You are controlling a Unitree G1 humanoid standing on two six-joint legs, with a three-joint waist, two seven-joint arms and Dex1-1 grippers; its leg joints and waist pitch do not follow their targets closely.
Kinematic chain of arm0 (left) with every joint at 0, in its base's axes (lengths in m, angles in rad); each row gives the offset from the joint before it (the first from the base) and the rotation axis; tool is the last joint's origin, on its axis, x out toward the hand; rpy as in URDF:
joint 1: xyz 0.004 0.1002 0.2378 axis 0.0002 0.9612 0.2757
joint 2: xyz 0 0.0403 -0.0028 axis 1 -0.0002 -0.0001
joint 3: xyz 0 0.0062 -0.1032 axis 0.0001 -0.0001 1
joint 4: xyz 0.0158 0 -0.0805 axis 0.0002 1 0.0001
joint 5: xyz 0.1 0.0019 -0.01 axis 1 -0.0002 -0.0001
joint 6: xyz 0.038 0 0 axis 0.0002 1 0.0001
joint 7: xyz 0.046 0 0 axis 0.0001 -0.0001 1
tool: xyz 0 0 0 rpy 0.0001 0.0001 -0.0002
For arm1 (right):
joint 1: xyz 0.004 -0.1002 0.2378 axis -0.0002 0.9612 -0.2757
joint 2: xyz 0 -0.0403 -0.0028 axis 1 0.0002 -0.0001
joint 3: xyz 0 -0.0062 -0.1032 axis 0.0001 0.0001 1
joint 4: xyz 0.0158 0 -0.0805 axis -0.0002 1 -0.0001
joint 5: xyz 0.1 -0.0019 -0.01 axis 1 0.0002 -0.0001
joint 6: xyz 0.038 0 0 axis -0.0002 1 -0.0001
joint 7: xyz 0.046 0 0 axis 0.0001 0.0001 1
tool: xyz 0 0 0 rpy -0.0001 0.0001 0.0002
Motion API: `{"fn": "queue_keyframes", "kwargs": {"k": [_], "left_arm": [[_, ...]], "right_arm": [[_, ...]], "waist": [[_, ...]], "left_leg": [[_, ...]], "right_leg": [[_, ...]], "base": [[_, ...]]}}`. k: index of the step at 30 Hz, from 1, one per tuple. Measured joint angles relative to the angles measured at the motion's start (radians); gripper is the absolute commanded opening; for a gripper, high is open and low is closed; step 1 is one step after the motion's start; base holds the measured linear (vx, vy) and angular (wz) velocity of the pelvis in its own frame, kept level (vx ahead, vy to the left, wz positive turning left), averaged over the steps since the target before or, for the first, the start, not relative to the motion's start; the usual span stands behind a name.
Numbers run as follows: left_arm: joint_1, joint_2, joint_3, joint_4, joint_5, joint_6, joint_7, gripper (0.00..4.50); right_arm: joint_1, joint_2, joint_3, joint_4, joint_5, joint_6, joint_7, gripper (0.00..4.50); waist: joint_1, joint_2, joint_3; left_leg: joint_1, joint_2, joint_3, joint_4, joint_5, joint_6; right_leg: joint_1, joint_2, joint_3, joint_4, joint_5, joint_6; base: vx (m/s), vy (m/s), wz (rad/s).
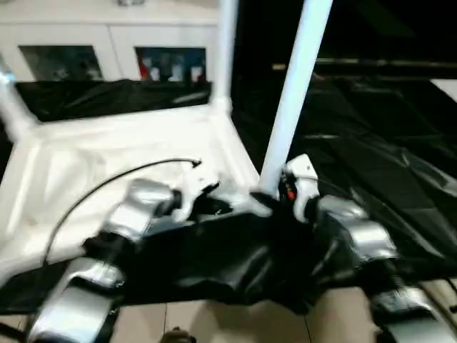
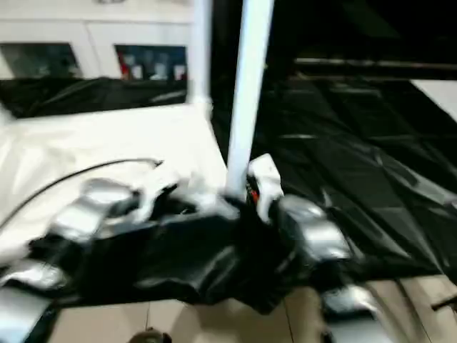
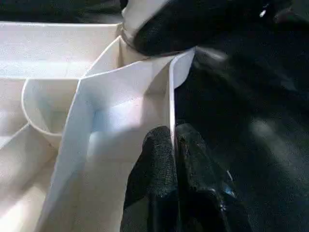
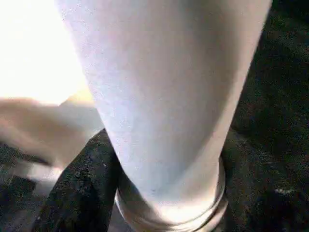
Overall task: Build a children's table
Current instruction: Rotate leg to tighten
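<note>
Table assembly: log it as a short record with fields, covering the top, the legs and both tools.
table top: white table top lies underside up on black sheeting
legs standing: far corner leg upright; near corner leg leaning slightly
left tool: left tool shut on the top's thin side wall near that corner
right tool: right tool holds the near corner leg close to its base
background: white glass-door cabinet behind
</note>
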Motion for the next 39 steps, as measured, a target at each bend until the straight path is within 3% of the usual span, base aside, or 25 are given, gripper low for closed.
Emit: {"fn": "queue_keyframes", "kwargs": {"k": [6, 11, 12, 15, 17, 24, 26, 30, 39], "left_arm": [[-0.049, -0.103, 0.01, 0.078, 0.02, 0.013, 0.156, 0.0], [-0.057, -0.116, 0.016, 0.099, 0.025, 0.002, 0.172, 0.0], [-0.058, -0.115, 0.017, 0.103, 0.025, -0.004, 0.17, 0.0], [-0.058, -0.108, 0.015, 0.11, 0.026, -0.024, 0.161, 0.0], [-0.057, -0.094, 0.016, 0.11, 0.026, -0.035, 0.14, 0.0], [-0.014, -0.014, 0.018, 0.056, -0.008, -0.079, -0.006, 0.0], [0.016, 0.03, 0.013, 0.009, -0.026, -0.085, -0.1, 0.0], [0.04, 0.072, -0.002, -0.03, -0.045, -0.102, -0.218, 0.0], [0.085, 0.129, -0.019, -0.094, -0.083, -0.097, -0.352, 0.0]], "right_arm": [[-0.075, 0.09, -0.068, 0.11, -0.007, -0.033, -0.242, 2.62], [-0.091, 0.108, -0.075, 0.14, -0.027, -0.061, -0.284, 2.62], [-0.091, 0.109, -0.075, 0.144, -0.03, -0.068, -0.283, 3.18], [-0.091, 0.109, -0.073, 0.148, -0.031, -0.076, -0.265, 3.34], [-0.091, 0.098, -0.054, 0.149, -0.042, -0.084, -0.226, 3.65], [-0.032, -0.013, 0.031, 0.052, -0.048, -0.074, 0.047, 3.65], [0.025, -0.096, 0.093, -0.046, -0.045, -0.068, 0.198, 3.65], [0.064, -0.166, 0.14, -0.123, -0.038, -0.066, 0.354, 3.65], [0.107, -0.259, 0.184, -0.226, -0.009, -0.027, 0.55, 3.65]], "waist": [[0.002, 0.005, -0.003], [-0.001, 0.007, -0.004], [-0.001, 0.008, -0.005], [-0.003, 0.009, -0.005], [-0.007, 0.009, -0.005], [-0.014, 0.008, -0.004], [-0.008, 0.009, -0.004], [0.009, 0.009, -0.004], [0.011, 0.012, -0.002]], "left_leg": [[0.0, -0.001, 0.0, -0.001, 0.0, 0.0], [0.0, -0.001, 0.0, -0.002, 0.0, 0.0], [0.0, -0.001, 0.0, -0.002, 0.0, 0.0], [0.0, -0.001, 0.0, -0.004, 0.0, 0.0], [0.0, -0.001, 0.0, -0.006, 0.0, 0.0], [-0.004, 0.0, 0.0, -0.006, 0.0, 0.0], [-0.006, 0.0, 0.0, -0.005, 0.0, 0.0], [-0.011, 0.0, 0.0, -0.002, -0.001, 0.002], [-0.016, 0.001, -0.001, 0.004, -0.001, 0.002]], "right_leg": [[0.001, 0.0, 0.0, -0.001, 0.003, -0.004], [0.002, 0.0, 0.0, -0.003, 0.003, -0.004], [0.002, 0.0, 0.0, -0.003, 0.003, -0.004], [0.002, 0.0, 0.0, -0.003, 0.003, -0.003], [0.001, 0.0, 0.0, -0.003, 0.003, -0.003], [-0.002, 0.001, -0.001, -0.004, -0.001, -0.001], [-0.003, 0.001, -0.001, -0.004, -0.004, -0.001], [-0.005, 0.001, -0.002, -0.003, -0.005, -0.001], [-0.007, 0.0, -0.002, 0.001, -0.002, -0.003]], "base": [[0.0, 0.0, 0.0], [0.0, 0.0, 0.0], [0.0, 0.0, 0.0], [0.0, 0.0, 0.0], [0.0, 0.0, 0.0], [0.0, 0.0, 0.0], [0.0, 0.0, 0.0], [0.0, 0.0, 0.0], [0.0, 0.0, 0.0]]}}
